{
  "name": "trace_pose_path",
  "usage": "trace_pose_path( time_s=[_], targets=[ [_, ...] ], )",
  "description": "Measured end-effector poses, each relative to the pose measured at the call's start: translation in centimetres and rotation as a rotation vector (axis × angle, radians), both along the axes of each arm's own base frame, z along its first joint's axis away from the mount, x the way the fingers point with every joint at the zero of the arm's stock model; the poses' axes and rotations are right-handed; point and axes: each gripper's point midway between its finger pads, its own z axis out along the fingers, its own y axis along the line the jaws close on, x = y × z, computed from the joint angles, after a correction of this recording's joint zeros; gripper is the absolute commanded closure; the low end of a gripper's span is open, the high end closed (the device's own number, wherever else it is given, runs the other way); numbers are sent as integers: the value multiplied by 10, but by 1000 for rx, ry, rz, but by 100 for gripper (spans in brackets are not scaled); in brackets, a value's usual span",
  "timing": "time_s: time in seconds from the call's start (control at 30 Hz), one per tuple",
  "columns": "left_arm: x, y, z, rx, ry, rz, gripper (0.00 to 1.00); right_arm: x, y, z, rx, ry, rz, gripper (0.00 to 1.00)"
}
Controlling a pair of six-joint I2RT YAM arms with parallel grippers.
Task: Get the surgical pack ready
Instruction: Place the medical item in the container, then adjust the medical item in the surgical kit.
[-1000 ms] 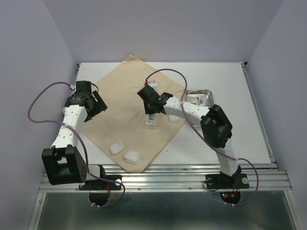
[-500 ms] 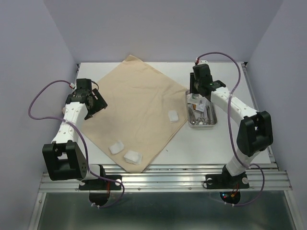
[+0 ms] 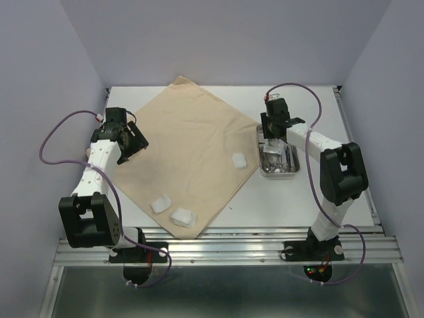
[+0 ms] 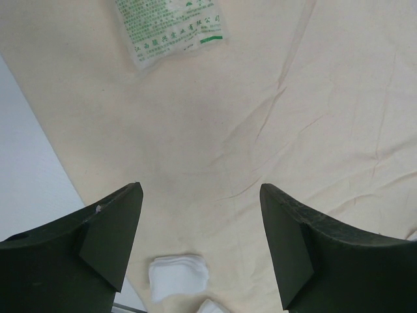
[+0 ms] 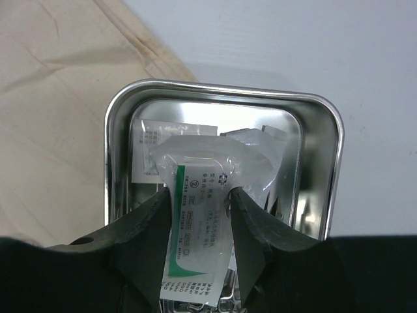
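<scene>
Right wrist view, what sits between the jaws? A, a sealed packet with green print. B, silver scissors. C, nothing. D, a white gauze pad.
A: a clear sealed packet with a green stripe is pinched between the jaws, over the steel tray.

The white table [image 3: 331, 192] bears a beige cloth [image 3: 185, 139] spread flat, turned cornerwise; a steel tray [image 3: 275, 173] sits on bare tabletop just beside the cloth's right corner.
</scene>
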Motion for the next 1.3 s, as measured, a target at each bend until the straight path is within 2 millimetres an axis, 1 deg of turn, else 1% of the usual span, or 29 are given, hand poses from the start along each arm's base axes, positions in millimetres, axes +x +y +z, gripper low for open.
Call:
trace_pose_path(
  time_s=[0.07, 0.13, 0.2, 0.23, 0.27, 0.3, 0.4, 0.53, 0.6, 0.67, 0.7, 0.73, 0.77, 0.8, 0.83, 0.9, 1.0, 1.1, 1.17, 1.2, 1.23, 1.27, 1.3],
  targets=[
    [0, 0, 0, -1, 0, 3, 16, 3, 1, -11, -7, 12, 4, 53],
    [0, 0, 0, -2, 0, 6, 16, 5, 2, -19, -10, 20, 8, 48],
    [0, 0, 0, -3, -1, 7, 16, 6, 2, -25, -18, 29, 17, 40],
    [0, 0, 0, -3, 0, 7, 16, 7, 3, -28, -22, 32, 23, 34],
    [0, 0, 0, -3, -1, 8, 16, 8, 3, -29, -26, 30, 32, 26],
    [0, 0, 0, -3, -1, 10, 16, 10, 4, -28, -24, 26, 38, 23],
    [0, 0, 0, -3, -1, 11, 16, 13, 7, -26, -19, 11, 52, 18],
    [4, 1, -2, -1, 11, 15, 16, 14, 9, -25, -10, 5, 56, 18],
    [12, 2, -1, 2, 20, 17, 16, 14, 8, -24, -5, 1, 48, 22],
    [21, 3, 1, 4, 16, 18, 16, 13, 8, -21, 5, -5, 35, 31],
    [26, 3, 3, 5, 13, 18, 16, 11, 7, -20, 13, -7, 26, 43],
    [30, 4, 5, 7, 7, 17, 16, 9, 6, -18, 18, -9, 19, 51],
    [32, 4, 7, 8, 3, 16, 16, 6, 5, -16, 31, -13, 6, 66],
    [35, 5, 9, 12, 0, 17, 16, 6, 4, -15, 37, -17, 0, 73],
    [36, 6, 10, 15, -2, 18, 16, 4, 3, -12, 49, -22, -12, 78],
    [41, 8, 14, 24, -5, 21, 16, 2, 2, -8, 73, -30, -32, 85],
    [48, 11, 13, 38, -2, 27, 16, -4, 2, -2, 103, -42, -51, 88],
    [51, 16, 5, 48, 25, 39, 16, -13, 2, 0, 133, -39, -65, 87],
    [51, 24, -4, 56, 51, 58, 18, -20, 3, -1, 155, -31, -70, 77],
    [51, 32, -10, 65, 72, 79, 20, -25, 4, -1, 167, -26, -71, 73],
    [51, 35, -12, 70, 80, 89, 21, -30, 4, 0, 180, -21, -75, 71],
    [52, 45, -18, 83, 94, 112, 22, -35, 5, 3, 197, -24, -74, 67],
    [51, 52, -22, 97, 108, 129, 23, -37, 6, 6, 210, -28, -67, 66]
  ],
)
